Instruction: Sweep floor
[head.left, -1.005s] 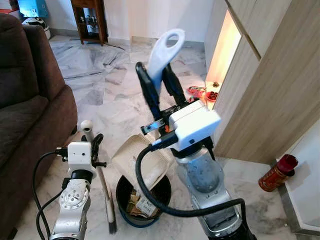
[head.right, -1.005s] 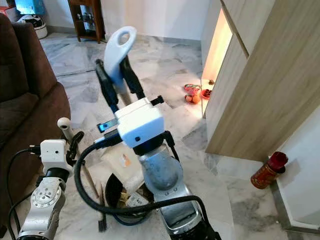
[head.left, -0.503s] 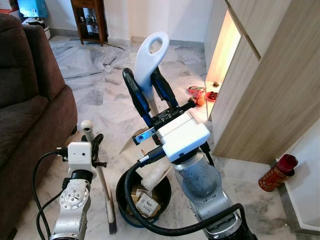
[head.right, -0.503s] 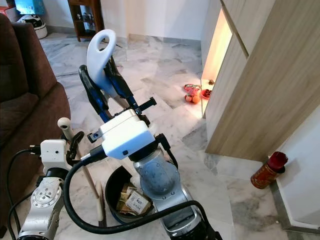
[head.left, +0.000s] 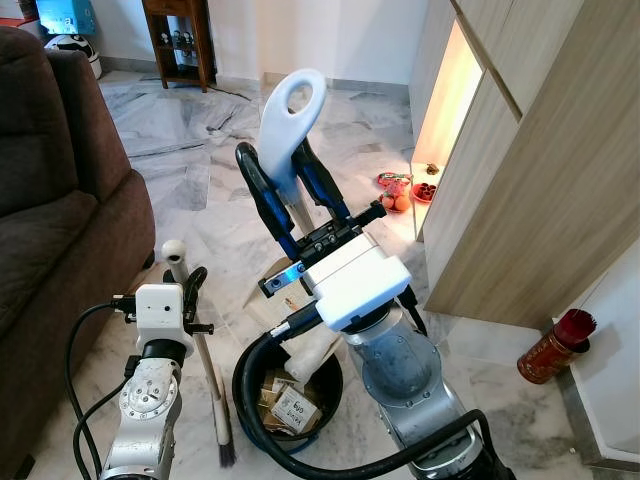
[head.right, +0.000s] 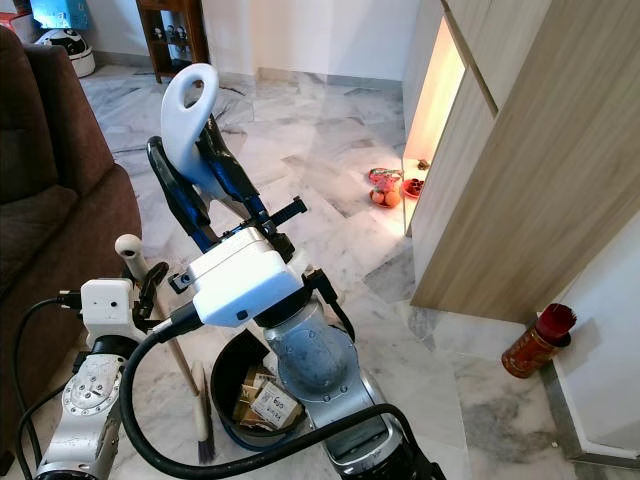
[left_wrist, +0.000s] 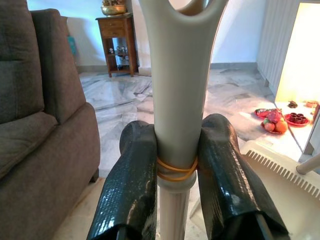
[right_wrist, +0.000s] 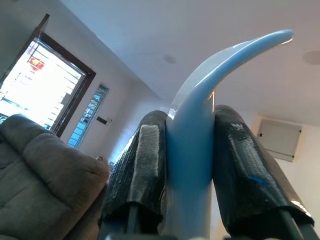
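My right gripper (head.left: 278, 165) is raised in front of me, shut on the white loop-ended handle (head.left: 290, 110) of a cream dustpan (head.left: 312, 345). The pan hangs tilted over a black bin (head.left: 246, 375) holding paper scraps (head.left: 285, 405). In the right wrist view both fingers (right_wrist: 137, 160) press the pale handle (right_wrist: 192, 150). My left gripper (head.left: 188, 288) is low on the left, shut on a beige broom handle (head.left: 176, 255) whose bristles (head.left: 225, 440) rest on the floor beside the bin. The left wrist view shows that handle (left_wrist: 179, 90), with a rubber band, clamped between the fingers.
A brown sofa (head.left: 60, 200) stands close on the left. Wooden cabinets (head.left: 540, 180) run along the right, with a red canister (head.left: 552, 345) at their foot. Fruit plates (head.left: 398, 188) lie on the marble floor ahead. A wooden side table (head.left: 180, 40) stands far back.
My right gripper has swung left with the dustpan handle. The pan has drawn back from over the bin, so more of the scraps inside show. The left arm has not moved.
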